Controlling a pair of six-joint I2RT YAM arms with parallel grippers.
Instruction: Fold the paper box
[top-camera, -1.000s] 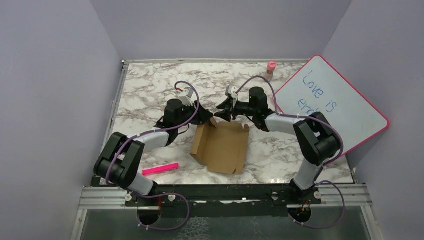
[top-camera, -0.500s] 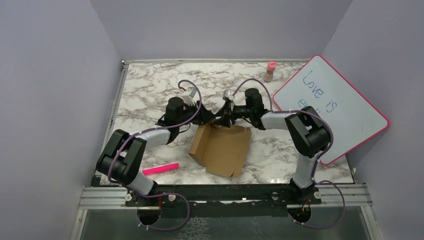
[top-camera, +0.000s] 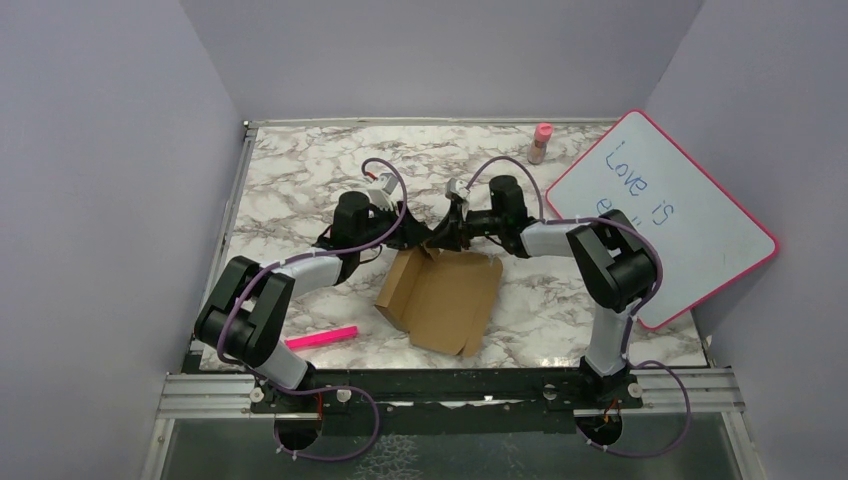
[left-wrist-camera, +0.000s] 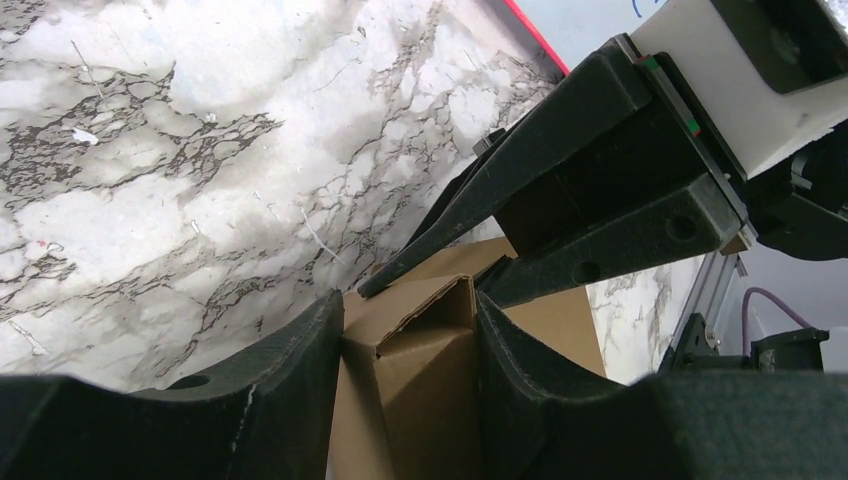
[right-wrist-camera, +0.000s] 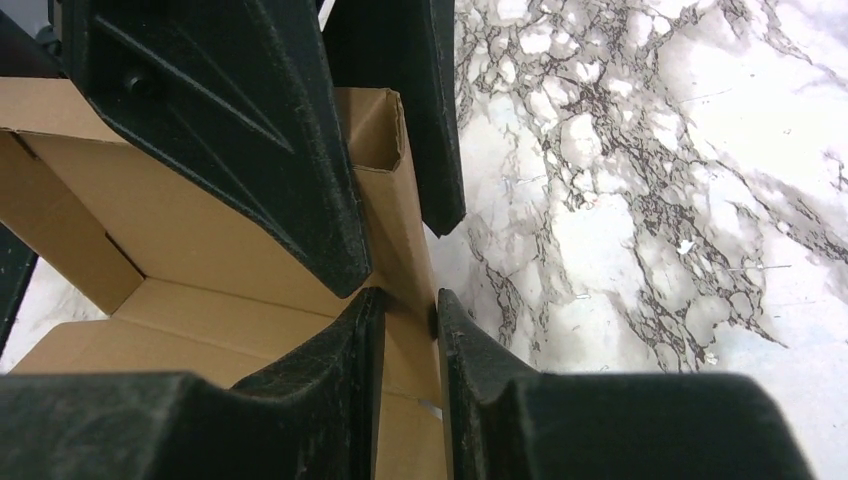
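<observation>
While both pairs of jaws meet at the far left corner of the paper box (top-camera: 445, 295), the step in hand looks like raising and locking one of its walls. The left jaws stand at a middling width, their fingers (left-wrist-camera: 300, 360) pressed on either side of a doubled-over strip of cardboard that fills the gap between them. The right jaws are narrow, their fingers (right-wrist-camera: 345, 350) pinching the thin upright wall right beside that fold. The tips of the two pairs are almost touching.

Around that corner the box is only partly formed. Its base lies flat on the marble table (top-camera: 300, 170), midway between the two arms, with the left wall standing up and the near edge low.

The left arm (top-camera: 300, 270) reaches forward and bends inward to the right, with its wrist low over the corner. The right arm (top-camera: 560, 240) mirrors it, elbow out and forearm running left toward the same spot.

Next, I judge, one pair must keep the corner steady while the other rolls the wall inward and seats its tabs. That calls for a firm hold and a slow push, or the light box may slide.
</observation>
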